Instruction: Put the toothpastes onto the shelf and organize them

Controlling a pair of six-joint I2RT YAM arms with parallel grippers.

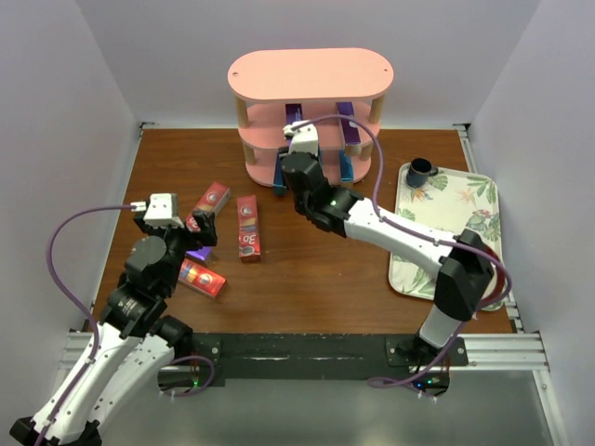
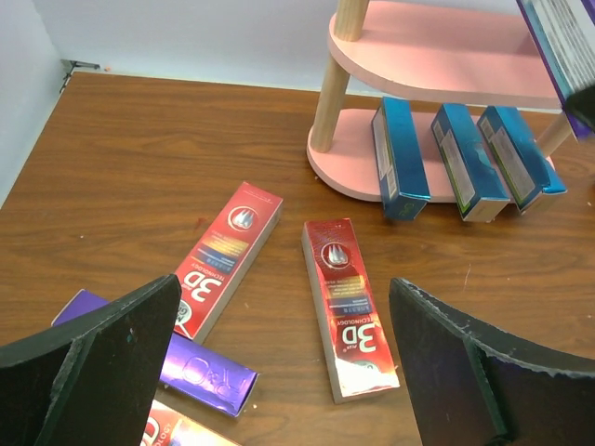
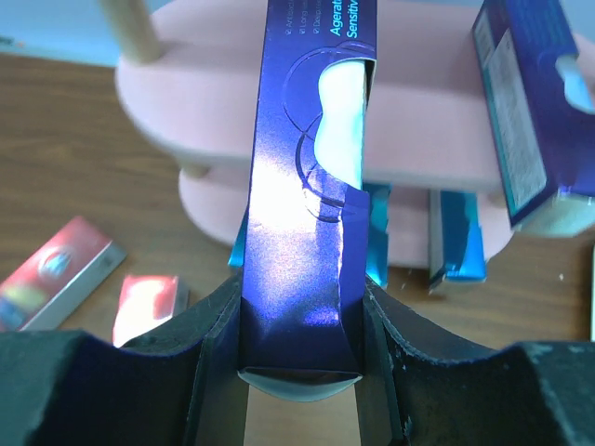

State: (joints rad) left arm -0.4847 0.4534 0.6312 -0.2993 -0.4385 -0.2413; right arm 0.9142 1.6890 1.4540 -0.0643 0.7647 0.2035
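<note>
Item: we hold one purple carton [image 3: 302,232] pinched between the right fingers [image 3: 212,372], long axis running straight ahead over the shelf [image 3: 418,130]; left fingers [image 2: 112,353] spread.

- The left arm [image 1: 125,311] folds up near its base, wrist tipped forward and down; the left gripper [image 2: 284,330] gapes wide, holding nothing.
- The right arm [image 1: 400,232] reaches far forward (elbow out to the right); the right gripper [image 3: 299,344] pinches a purple carton [image 3: 302,186].
</note>
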